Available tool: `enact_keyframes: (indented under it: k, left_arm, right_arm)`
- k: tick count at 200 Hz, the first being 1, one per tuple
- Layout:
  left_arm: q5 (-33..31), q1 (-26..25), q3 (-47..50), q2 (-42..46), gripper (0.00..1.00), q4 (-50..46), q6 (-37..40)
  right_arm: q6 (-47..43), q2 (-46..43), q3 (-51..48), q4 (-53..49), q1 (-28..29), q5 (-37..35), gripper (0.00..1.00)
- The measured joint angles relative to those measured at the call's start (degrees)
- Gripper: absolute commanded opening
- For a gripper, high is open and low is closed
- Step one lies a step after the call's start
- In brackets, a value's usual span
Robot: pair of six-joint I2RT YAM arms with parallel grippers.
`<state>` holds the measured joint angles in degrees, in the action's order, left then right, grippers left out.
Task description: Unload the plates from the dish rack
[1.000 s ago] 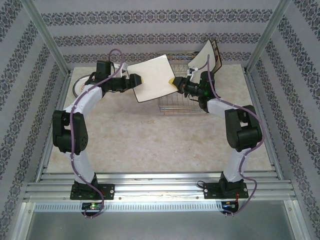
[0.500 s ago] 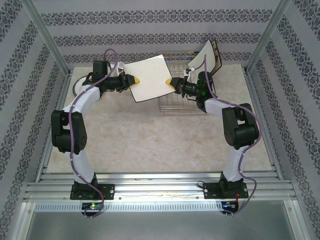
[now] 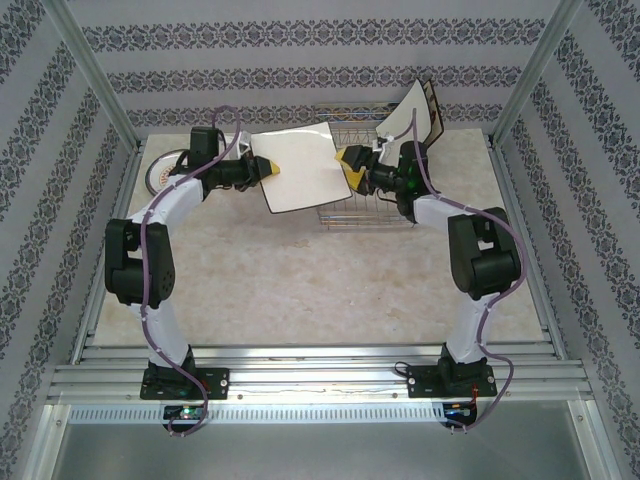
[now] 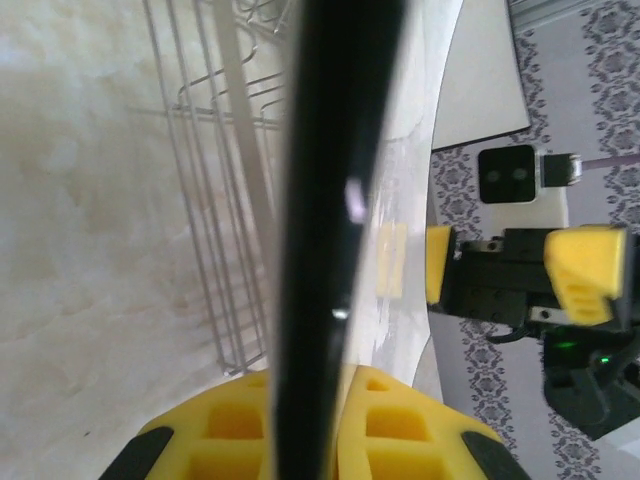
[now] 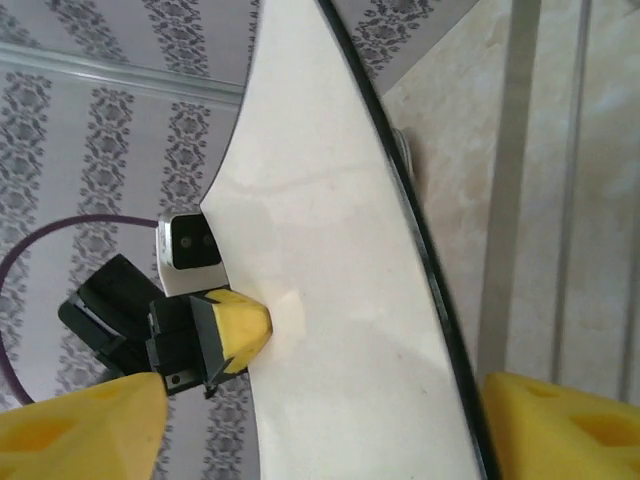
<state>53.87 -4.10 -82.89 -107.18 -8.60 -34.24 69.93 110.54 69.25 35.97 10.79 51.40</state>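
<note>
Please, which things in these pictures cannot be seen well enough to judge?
- Top view: the held square plate and the right arm cover much of the dish rack.
- Top view: the round plate is partly hidden behind the left arm.
- Left wrist view: the square plate shows edge-on, so its face is unreadable.

bright, even overhead light; white glare along the near metal rail (image 3: 300,383). in the left wrist view the plate (image 4: 330,200) is blurred at its dark edge, too close.
</note>
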Motion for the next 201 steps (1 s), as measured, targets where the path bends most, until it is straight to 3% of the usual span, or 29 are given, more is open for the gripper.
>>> enact_keyframes:
  k: [11,75,133,170,201]
  left_arm:
    - [-0.63,0.04,0.83,0.0,0.0,0.9,-0.04]
    - [-4.5,3.67,10.93,3.37,0.0,13.0,-7.61]
    - [-7.69,6.49,16.57,8.46,0.0,28.46,-17.25]
    - [-12.74,7.19,20.68,10.43,0.0,36.41,-21.68]
    - [-20.68,7.21,25.99,10.6,0.0,42.71,-25.46]
  right_arm:
    - [-0.79,-1.07,0.02,-1.66,-1.11,-0.07,0.98]
    - [-15.78,-12.41,7.61,-22.53,-5.73,-2.12,0.98]
    - [-26.82,-14.16,11.47,-41.48,-6.91,-6.27,0.98]
    - [-34.03,-14.16,15.45,-56.65,-7.58,-14.78,0.98]
    - [-40.13,-14.14,22.38,-68.37,-7.56,-24.81,0.98]
